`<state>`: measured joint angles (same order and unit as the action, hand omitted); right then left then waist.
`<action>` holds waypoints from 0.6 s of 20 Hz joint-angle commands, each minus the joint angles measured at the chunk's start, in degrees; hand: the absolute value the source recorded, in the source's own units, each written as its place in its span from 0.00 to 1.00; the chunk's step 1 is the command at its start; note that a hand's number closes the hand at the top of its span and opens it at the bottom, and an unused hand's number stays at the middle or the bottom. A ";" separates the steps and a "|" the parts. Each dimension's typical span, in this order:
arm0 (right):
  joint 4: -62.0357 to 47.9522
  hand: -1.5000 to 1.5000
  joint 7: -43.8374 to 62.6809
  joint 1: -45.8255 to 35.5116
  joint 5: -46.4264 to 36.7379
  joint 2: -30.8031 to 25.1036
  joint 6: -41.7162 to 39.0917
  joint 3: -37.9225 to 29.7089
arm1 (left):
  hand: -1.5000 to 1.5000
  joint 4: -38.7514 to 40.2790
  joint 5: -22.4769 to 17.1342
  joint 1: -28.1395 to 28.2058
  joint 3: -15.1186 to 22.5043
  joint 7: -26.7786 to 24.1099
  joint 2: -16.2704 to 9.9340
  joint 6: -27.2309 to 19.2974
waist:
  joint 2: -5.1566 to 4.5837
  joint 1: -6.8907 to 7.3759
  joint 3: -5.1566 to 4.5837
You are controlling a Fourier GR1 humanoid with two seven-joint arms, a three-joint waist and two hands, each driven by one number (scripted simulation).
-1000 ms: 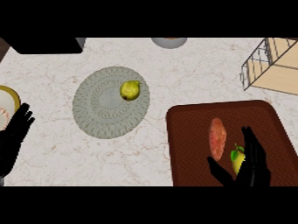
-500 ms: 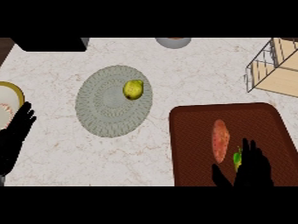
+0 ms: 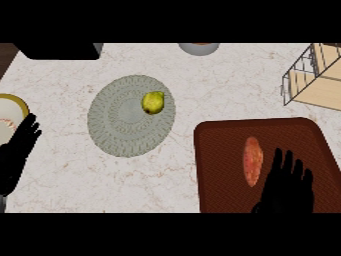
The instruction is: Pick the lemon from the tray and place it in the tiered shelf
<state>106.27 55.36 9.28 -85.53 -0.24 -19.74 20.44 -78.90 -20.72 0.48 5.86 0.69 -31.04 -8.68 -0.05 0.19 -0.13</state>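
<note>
Lemon not seen on tray [image 3: 221, 142]; judged hidden under r. hand [image 3: 284, 184] at tray's front edge, fingers straight, unclenched; l. hand [image 3: 10, 160] well apart, relaxed.

Lemon unseen; brown tray [image 3: 217, 150] front-R, shelf [image 3: 328, 82] back-R.

The surface [image 3: 225, 85] looks like pale marble, smooth, with thin tan veins running through it. The round grey plate [image 3: 114, 135] looks matt, with ringed, finely textured bands like woven or stippled stoneware. The yellow-green fruit [image 3: 153, 102] on it has a slightly glossy skin. The tray [image 3: 217, 165] is dark reddish brown with a fine, grainy, matt finish. The oblong orange-red item [image 3: 253, 161] on it looks rough and dull. The tiered shelf [image 3: 328, 80] has light wooden boards, smooth, in a thin dark wire frame. Both robot hands, right [image 3: 287, 187] and left [image 3: 10, 157], are matt black.
</note>
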 commanded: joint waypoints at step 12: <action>-8.23 0.00 -3.28 -3.10 0.82 -2.48 -0.81 -9.39 | 0.50 -0.72 4.79 2.13 -3.55 0.54 4.46 2.57 | 0.05 -0.11 0.14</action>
<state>103.17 52.12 7.23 -84.78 -1.83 -24.01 13.55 -80.12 -17.88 1.73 2.74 2.30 -28.64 -6.23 0.02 0.04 -0.01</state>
